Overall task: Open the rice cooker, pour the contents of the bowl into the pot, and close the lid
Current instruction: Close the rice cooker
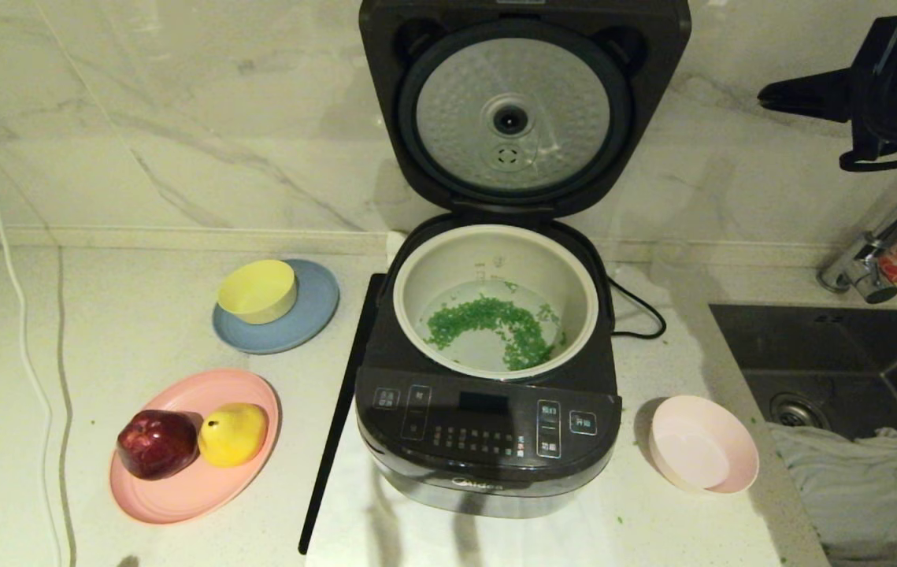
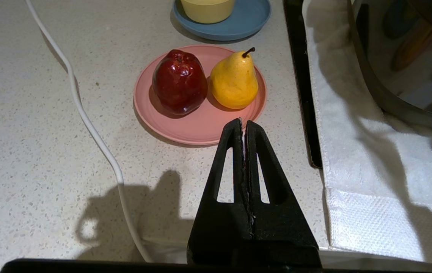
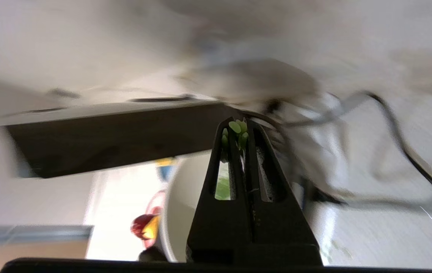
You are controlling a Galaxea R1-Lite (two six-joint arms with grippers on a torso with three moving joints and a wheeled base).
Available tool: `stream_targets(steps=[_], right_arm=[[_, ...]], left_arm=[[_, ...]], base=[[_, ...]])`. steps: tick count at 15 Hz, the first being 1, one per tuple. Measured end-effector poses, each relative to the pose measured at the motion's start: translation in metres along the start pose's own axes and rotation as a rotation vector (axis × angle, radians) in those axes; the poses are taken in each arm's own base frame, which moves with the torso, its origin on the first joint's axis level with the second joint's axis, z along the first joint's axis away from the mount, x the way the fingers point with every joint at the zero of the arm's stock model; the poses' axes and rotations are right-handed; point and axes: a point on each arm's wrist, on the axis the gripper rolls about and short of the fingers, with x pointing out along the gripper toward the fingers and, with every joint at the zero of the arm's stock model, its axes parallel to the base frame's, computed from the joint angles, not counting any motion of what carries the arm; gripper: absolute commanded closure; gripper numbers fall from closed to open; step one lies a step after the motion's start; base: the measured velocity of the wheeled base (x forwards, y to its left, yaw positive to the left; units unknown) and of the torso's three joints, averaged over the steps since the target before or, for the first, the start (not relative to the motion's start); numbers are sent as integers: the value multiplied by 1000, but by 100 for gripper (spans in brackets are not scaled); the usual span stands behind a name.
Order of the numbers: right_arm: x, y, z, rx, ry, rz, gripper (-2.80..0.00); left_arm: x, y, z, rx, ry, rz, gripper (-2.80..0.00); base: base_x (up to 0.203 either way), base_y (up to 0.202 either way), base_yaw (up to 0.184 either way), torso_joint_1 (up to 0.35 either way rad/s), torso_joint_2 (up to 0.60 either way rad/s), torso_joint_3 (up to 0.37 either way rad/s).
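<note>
The green contents [image 1: 499, 327] lie in the pot [image 1: 495, 236] and the emptied bowl [image 1: 702, 454] sits on the counter [image 1: 141, 315] right of the rice cooker [image 1: 487, 441]. The lid [image 1: 523, 110] stands upright. The right gripper [image 3: 240, 127], jaws together with green bits stuck at the tips, should press the lid's top edge down until it latches; the left gripper [image 2: 243, 125] idles with jaws together.

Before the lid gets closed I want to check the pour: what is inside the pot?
Inside the pot, chopped green contents lie in a curved heap on the bottom. The floor inside the curve is bare.

The head camera looked down from above onto the counter [image 1: 141, 315], cooker [image 1: 487, 433] central. The left wrist camera sat low and close, facing the pink plate [image 2: 200, 125], which both showed. The right wrist camera, blurred, faced the pot [image 3: 181, 204].
</note>
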Motion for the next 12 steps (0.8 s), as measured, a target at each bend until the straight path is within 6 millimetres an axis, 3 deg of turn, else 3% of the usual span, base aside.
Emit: stream_targets(steps=[5, 12], right_arm=[[18, -9, 7, -36, -22, 164, 0], [54, -22, -1, -103, -12, 298, 0]], left_arm=[[0, 0, 0, 0, 0, 0, 0], [0, 0, 0, 0, 0, 0, 0]], base=[[0, 0, 0, 0, 0, 0], [0, 0, 0, 0, 0, 0]])
